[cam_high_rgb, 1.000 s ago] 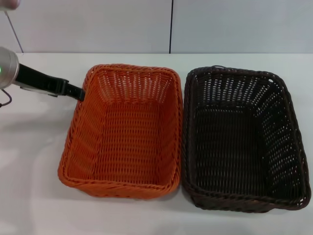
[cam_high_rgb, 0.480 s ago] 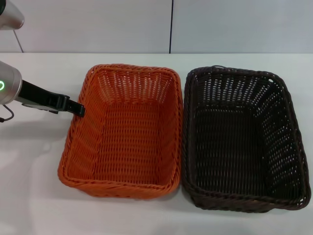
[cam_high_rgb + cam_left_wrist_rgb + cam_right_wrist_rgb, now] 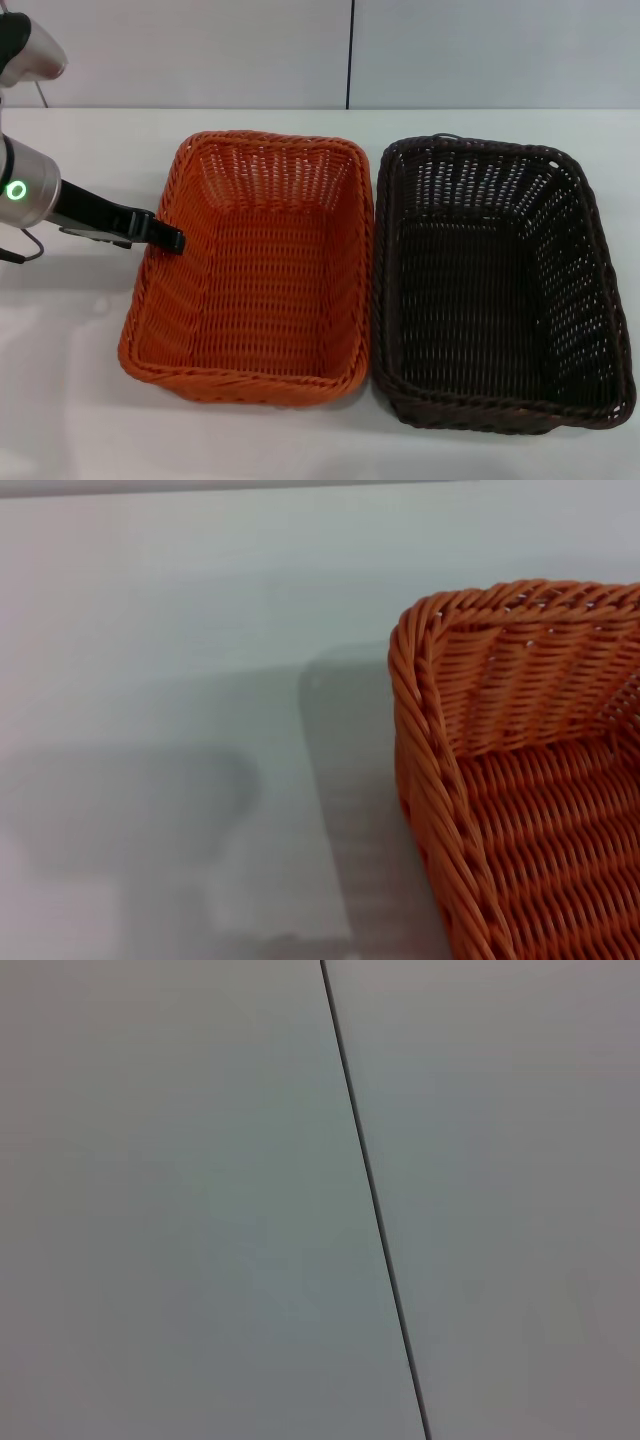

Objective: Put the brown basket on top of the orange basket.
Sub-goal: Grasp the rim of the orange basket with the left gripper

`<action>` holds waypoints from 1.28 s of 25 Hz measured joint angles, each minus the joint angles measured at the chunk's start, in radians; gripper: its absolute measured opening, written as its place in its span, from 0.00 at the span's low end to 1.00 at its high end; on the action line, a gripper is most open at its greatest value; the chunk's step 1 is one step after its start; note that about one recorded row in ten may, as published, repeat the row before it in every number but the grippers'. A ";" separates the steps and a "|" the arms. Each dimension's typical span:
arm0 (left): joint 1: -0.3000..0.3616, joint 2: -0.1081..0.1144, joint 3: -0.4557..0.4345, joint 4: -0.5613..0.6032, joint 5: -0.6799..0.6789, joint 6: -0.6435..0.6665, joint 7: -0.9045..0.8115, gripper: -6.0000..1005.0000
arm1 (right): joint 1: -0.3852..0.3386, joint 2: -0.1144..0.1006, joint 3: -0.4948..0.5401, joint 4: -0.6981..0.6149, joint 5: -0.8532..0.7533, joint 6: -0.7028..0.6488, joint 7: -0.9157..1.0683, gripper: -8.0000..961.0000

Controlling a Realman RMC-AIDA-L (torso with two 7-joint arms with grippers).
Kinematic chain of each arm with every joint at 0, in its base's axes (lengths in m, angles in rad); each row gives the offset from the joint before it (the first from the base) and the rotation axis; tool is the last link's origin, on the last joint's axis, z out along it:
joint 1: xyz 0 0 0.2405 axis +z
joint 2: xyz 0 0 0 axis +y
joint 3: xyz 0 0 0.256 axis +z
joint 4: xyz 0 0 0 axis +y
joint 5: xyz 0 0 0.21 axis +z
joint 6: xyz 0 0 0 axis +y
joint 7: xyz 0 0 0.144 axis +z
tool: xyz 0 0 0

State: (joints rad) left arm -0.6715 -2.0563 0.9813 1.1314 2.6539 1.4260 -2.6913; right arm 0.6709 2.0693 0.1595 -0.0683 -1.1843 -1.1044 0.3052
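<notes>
Currently two woven baskets sit side by side on the white table, long sides parallel and rims touching or very nearly so along the seam between them. The orange basket stands to the robot's left, upright on its base, with sloping openwork walls and a braided rim; its interior holds nothing. The brown basket stands to the right, also upright on the table and not raised onto the orange one; its dark interior likewise holds nothing, though a small loop shows at its far rim and cannot be identified.

The left gripper reaches in from the left edge of the head view, its dark tip lying at the outer left rim of the orange basket, roughly midway along that side. Whether the tip touches the rim or only overlaps it in view cannot be told, and whether the fingers are open or closed cannot be told either. The left wrist view shows one rounded corner of the orange basket close by, with bare table beside it and soft shadows on that surface.

The right gripper does not appear in any view; the right wrist camera shows only a pale wall panel crossed by a thin dark seam

Behind the table a light wall with one vertical joint closes the scene
</notes>
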 joint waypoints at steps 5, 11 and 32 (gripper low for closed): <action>-0.008 0.000 0.011 -0.036 -0.002 -0.022 0.007 0.69 | -0.001 0.000 0.005 -0.001 0.000 0.003 0.000 0.58; -0.009 -0.001 0.019 -0.040 -0.003 -0.032 0.010 0.67 | 0.001 0.000 0.011 -0.006 0.000 0.026 -0.001 0.58; -0.016 -0.001 0.029 -0.043 -0.005 -0.035 0.016 0.20 | -0.001 0.000 0.025 -0.017 0.000 0.032 -0.002 0.58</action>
State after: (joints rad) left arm -0.6875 -2.0577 1.0104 1.0883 2.6490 1.3910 -2.6752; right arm 0.6695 2.0693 0.1841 -0.0850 -1.1843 -1.0726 0.3037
